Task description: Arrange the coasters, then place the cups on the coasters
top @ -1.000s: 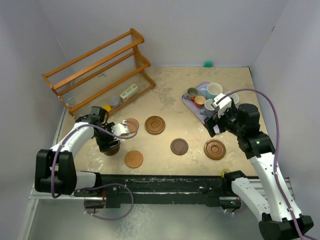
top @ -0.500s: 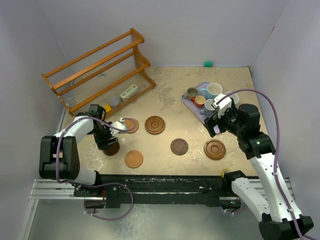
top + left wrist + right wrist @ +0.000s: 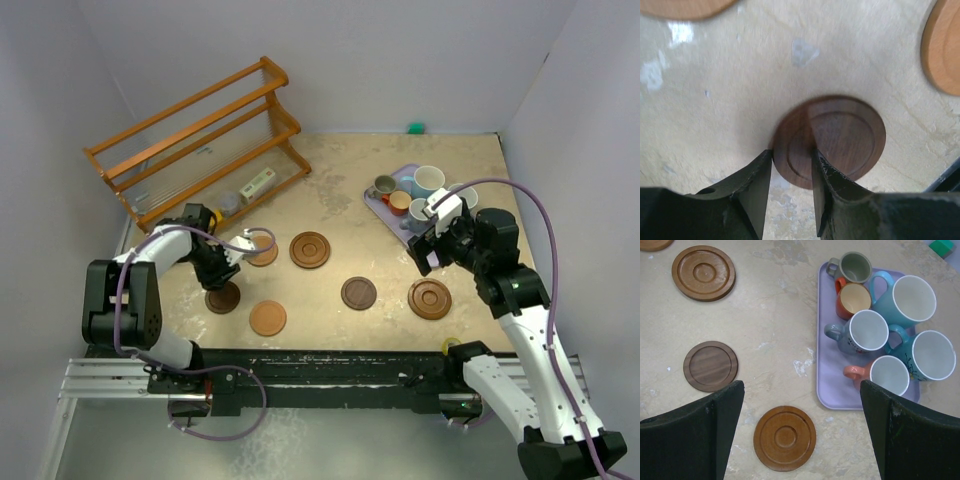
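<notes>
Several wooden coasters lie flat on the table. A small dark brown coaster point(image 3: 222, 297) point(image 3: 840, 137) sits just in front of my left gripper point(image 3: 220, 270) point(image 3: 791, 152). The jaws stand a narrow gap apart over its near rim, gripping nothing. Tan coasters point(image 3: 268, 318) point(image 3: 262, 250), a ringed one point(image 3: 310, 249) point(image 3: 703, 272), a dark one point(image 3: 358, 293) point(image 3: 710, 366) and another ringed one point(image 3: 429, 298) point(image 3: 785, 438) lie further right. Several cups point(image 3: 428, 182) point(image 3: 867, 330) stand on the lavender tray point(image 3: 832, 385). My right gripper point(image 3: 425, 255) point(image 3: 800, 390) hovers wide open and empty beside the tray.
A wooden rack point(image 3: 195, 140) stands at the back left with small items point(image 3: 257, 185) at its foot. A small green object point(image 3: 415, 128) sits by the back wall. White walls close in the table on three sides.
My left gripper has drawn back from over the small dark coaster, which now shows whole, and its jaws have narrowed. The right arm has not moved.
</notes>
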### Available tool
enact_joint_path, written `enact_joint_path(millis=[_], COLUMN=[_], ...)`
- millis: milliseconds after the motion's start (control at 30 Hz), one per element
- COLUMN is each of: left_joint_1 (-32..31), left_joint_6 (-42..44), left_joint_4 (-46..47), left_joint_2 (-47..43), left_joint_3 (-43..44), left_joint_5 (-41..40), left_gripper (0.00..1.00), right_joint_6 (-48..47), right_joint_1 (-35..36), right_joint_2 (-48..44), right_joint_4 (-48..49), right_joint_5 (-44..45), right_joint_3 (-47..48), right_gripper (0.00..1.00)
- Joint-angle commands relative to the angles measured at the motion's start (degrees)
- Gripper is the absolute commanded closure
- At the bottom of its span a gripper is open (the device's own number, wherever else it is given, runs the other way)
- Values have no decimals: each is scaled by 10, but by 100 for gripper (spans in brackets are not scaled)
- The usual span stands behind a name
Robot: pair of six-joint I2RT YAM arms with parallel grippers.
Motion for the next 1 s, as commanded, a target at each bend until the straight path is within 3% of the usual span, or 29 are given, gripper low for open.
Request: enact_joint_path(millis=[0, 200, 533, 967], left_joint_1=[-59, -146, -215, -231], left_joint_6=[-51, -146, -205, -215], left_joint_4=[64, 125, 148, 163], left_joint_2=[28, 50, 48, 41], left_joint_3=[-4, 10, 25, 45], left_joint_5=[25, 4, -6, -42], left_gripper=[70, 73, 74, 73], right_joint_6=[-7, -7, -9, -10], right_joint_1=[0, 1, 1, 1], right_joint_2=[0, 0, 6, 3], right_joint_4=[3, 3, -1, -2], right_joint_5=[-12, -11, -12, -17], right_joint_3=[-1, -1, 0, -1], right_gripper=[0, 0, 0, 0])
